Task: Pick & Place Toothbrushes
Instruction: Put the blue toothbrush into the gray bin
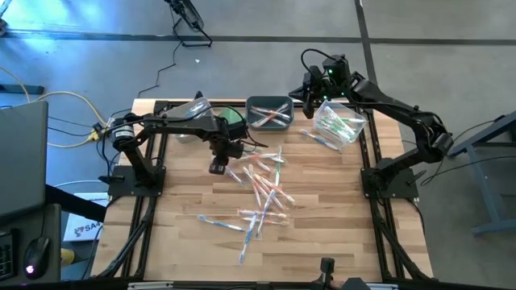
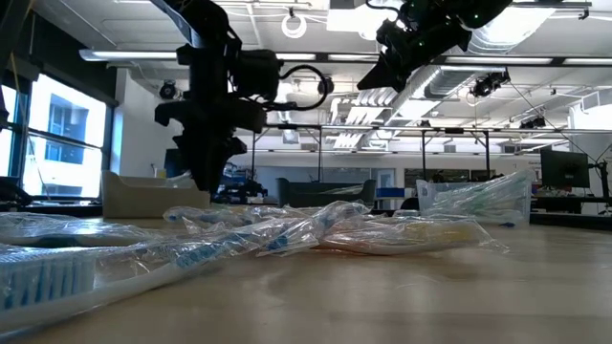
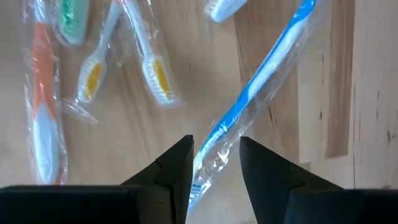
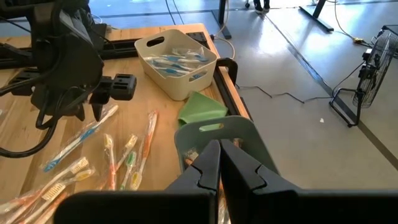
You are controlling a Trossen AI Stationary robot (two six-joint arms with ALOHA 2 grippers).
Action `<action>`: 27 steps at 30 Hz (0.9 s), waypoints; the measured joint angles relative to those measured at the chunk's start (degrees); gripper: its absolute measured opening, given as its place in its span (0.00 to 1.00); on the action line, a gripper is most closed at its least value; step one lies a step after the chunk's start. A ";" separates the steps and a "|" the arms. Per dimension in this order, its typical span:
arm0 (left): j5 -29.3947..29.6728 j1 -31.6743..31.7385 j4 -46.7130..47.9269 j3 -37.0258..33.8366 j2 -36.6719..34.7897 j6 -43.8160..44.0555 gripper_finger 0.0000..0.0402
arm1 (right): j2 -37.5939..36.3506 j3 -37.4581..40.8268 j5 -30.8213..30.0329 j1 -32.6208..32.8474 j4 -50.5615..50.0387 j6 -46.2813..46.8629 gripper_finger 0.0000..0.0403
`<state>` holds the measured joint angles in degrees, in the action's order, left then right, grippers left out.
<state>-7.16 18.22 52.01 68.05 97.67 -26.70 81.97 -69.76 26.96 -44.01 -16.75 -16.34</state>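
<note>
Several wrapped toothbrushes (image 1: 262, 189) lie scattered flat on the wooden table. My left gripper (image 1: 218, 167) points down at the pile's far left end. It is open, with its fingertips (image 3: 216, 155) on either side of a blue toothbrush (image 3: 261, 74) in a clear wrapper; I see no touch. That toothbrush (image 4: 78, 142) lies along the table. My right gripper (image 4: 219, 163) is shut and empty. It hangs high over the grey bin (image 4: 217, 132), which holds toothbrushes (image 1: 270, 114).
A white bin (image 4: 177, 62) with toothbrushes stands at the far left, and a folded green cloth (image 4: 202, 107) lies between it and the grey bin. A clear container of toothbrushes (image 1: 339, 125) lies at the far right. Bare wood (image 1: 339, 225) shows toward the near edge.
</note>
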 joint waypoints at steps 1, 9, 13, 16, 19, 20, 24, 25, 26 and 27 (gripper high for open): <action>0.00 0.00 0.58 0.00 0.00 -0.01 0.32 | 0.00 0.00 0.00 0.00 0.00 0.00 0.01; -0.06 -2.95 0.74 -3.62 -0.02 -0.46 0.32 | 0.00 0.00 0.00 0.00 0.00 0.00 0.01; 1.10 -5.63 -1.22 -5.25 -0.02 -0.48 0.32 | 0.00 0.00 0.00 0.00 0.02 0.00 0.01; 3.08 -6.81 -2.42 -5.29 -0.02 -0.46 0.32 | 0.00 0.00 0.00 0.00 0.05 0.01 0.01; 3.69 -7.15 -3.58 -5.29 -0.02 -0.43 0.32 | 0.00 0.00 0.00 0.00 0.09 0.02 0.01; 3.69 -7.14 -3.64 -5.30 -0.02 -0.01 0.32 | 0.00 0.00 0.00 0.00 0.11 0.02 0.01; 3.73 -7.02 -3.91 -5.31 -0.02 1.42 0.32 | 0.00 0.00 0.00 0.00 0.14 0.58 0.01; 3.74 -7.02 -3.78 -5.23 -0.02 1.46 0.32 | 0.00 0.00 0.00 0.00 0.19 1.05 0.01; 3.79 -7.02 -3.48 -4.91 -0.02 1.47 0.32 | 0.00 0.00 0.00 0.01 0.22 1.48 0.01; 3.89 -7.02 -3.60 -4.45 -0.02 1.49 0.32 | 0.00 0.00 0.00 0.02 0.23 1.65 0.01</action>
<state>-3.27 11.20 48.41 63.60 97.65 -25.21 81.97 -69.76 26.96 -43.99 -16.53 -14.69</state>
